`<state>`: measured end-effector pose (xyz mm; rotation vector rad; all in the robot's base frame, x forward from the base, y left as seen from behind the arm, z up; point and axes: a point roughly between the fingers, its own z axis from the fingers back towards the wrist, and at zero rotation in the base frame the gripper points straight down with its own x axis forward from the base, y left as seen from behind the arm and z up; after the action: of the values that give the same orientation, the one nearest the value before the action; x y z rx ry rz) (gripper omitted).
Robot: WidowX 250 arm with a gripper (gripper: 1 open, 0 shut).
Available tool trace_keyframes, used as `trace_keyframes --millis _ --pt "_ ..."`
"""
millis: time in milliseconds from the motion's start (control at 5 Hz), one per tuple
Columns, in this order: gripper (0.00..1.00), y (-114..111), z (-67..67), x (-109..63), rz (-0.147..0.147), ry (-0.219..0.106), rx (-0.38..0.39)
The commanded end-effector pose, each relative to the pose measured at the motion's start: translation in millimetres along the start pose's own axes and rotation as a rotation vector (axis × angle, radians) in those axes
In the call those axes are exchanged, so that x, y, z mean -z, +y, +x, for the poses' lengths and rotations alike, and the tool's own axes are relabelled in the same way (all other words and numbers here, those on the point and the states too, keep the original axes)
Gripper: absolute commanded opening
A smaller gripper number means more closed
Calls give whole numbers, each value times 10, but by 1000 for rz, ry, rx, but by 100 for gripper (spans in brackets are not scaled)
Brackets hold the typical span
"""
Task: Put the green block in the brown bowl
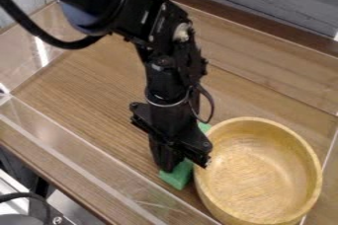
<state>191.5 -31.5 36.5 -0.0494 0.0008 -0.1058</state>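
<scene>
The green block (176,178) lies on the wooden table just left of the brown bowl (259,122), which sits flat at the lower right. My black gripper (181,162) points straight down onto the block with its fingers drawn together on it. The block's near end shows below the fingertips, and a green sliver shows behind the wrist. The rest of the block is hidden by the gripper. The block still touches the table, close to the bowl's left rim.
The wooden tabletop (93,81) stretches to the left and back. A clear plastic wall (66,145) runs along the front edge, close to the block. My black arm (158,32) reaches in from the upper left.
</scene>
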Motion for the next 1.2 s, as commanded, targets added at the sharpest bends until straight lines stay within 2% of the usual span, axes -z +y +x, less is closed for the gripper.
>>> trace_keyframes --millis 0,200,400,600,1000 --pt "0 14 93 -215 -2 -41 -15" --pt "0 23 99 -363 -3 -38 -26" --pt "0 46 125 -646 -3 -45 -37" --pt "100 12 108 -573 -3 -63 -34" --pt "100 -95 61 -395 -11 -104 -27"
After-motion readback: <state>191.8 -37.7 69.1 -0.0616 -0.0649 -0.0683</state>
